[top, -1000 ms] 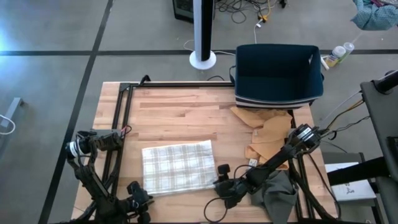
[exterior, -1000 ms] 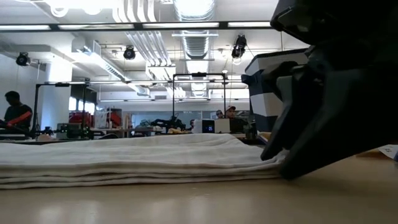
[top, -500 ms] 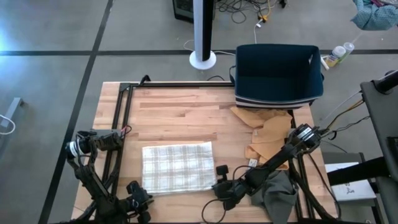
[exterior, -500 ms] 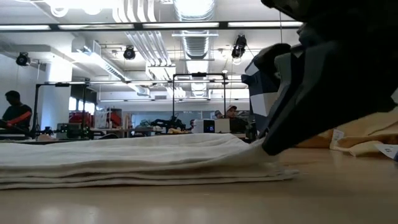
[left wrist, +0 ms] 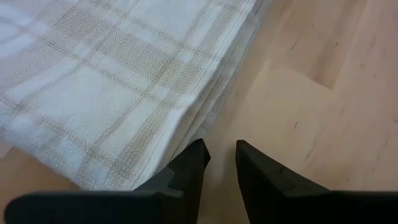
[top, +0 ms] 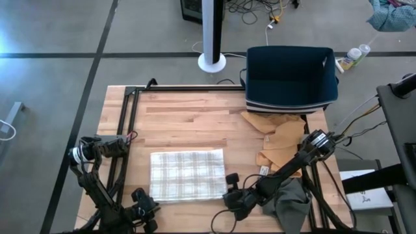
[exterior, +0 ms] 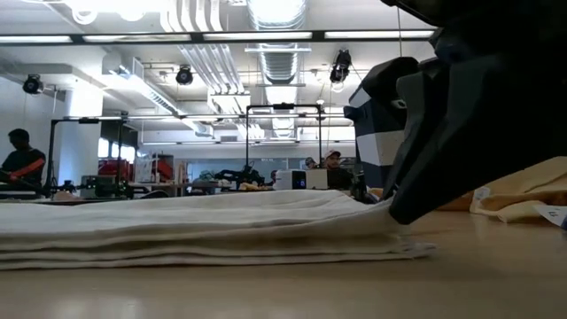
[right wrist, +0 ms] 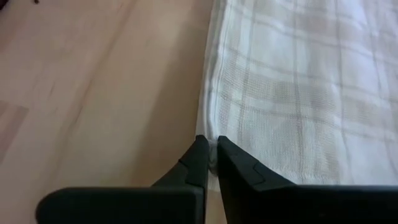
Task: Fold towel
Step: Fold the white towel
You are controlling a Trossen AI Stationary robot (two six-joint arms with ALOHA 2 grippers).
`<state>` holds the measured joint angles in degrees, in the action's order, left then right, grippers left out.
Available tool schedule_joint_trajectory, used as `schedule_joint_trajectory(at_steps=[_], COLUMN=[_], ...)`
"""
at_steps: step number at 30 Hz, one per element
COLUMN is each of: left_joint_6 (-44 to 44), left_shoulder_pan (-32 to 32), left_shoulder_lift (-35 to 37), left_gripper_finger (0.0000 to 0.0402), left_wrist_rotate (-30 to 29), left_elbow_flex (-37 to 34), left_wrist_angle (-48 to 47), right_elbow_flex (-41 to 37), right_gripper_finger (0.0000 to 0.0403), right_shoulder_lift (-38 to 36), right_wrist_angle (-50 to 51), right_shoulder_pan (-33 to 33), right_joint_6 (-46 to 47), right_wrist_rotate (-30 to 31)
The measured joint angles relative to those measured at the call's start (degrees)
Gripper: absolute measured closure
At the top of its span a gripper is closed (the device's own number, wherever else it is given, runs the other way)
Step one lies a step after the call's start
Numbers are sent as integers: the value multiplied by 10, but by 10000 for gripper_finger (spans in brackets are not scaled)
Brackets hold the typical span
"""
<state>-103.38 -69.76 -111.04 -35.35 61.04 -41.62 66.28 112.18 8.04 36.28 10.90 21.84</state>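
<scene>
A folded white towel (top: pixel 187 175) with grey checks lies flat on the wooden table, toward its near edge. My right gripper (top: pixel 229 188) is at the towel's near right corner, shut on it; the right wrist view shows the fingers (right wrist: pixel 212 152) closed at the edge of the towel (right wrist: pixel 298 93). My left gripper (top: pixel 144 209) stands at the towel's near left corner. In the left wrist view its fingers (left wrist: pixel 221 152) are open by a narrow gap over bare wood, just beside the towel's stacked edges (left wrist: pixel 205 106). My right gripper pinches the towel's near right corner (right wrist: pixel 208 134) between its two fingers. It comes slanting down from the table's right side. In the low view the upper layers (exterior: pixel 376 213) rise a little to the gripper, a lower layer (exterior: pixel 416 251) stays on the table, and the towel's other parts lie flat.
A dark blue bin (top: pixel 291 77) stands at the far right, with tan cloths (top: pixel 281 140) in front of it and a grey-green cloth (top: pixel 289 201) at the near right. Black frame rails (top: pixel 127 130) run along the left side. Bare wood lies beyond the towel.
My right gripper has shut on the towel's near right corner and risen slightly, drawing the upper layers up off the table there. The towel has shifted a little toward the table's right edge; the rest of it stays flat.
</scene>
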Motion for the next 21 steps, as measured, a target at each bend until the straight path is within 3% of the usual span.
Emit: schedule_joint_trajectory(at_steps=[21], left_joint_6=[-22], left_shoulder_pan=[0], left_shoulder_lift=[-1], left_gripper_finger=[316], left_wrist_rotate=[3], left_elbow_flex=[-1], left_wrist_angle=[-37], right_elbow_flex=[-4], right_gripper_finger=[385], right_shoulder_lift=[4], right_wrist_angle=[-48], right_shoulder_pan=[19], right_joint_6=[-35], right_wrist_rotate=[-26])
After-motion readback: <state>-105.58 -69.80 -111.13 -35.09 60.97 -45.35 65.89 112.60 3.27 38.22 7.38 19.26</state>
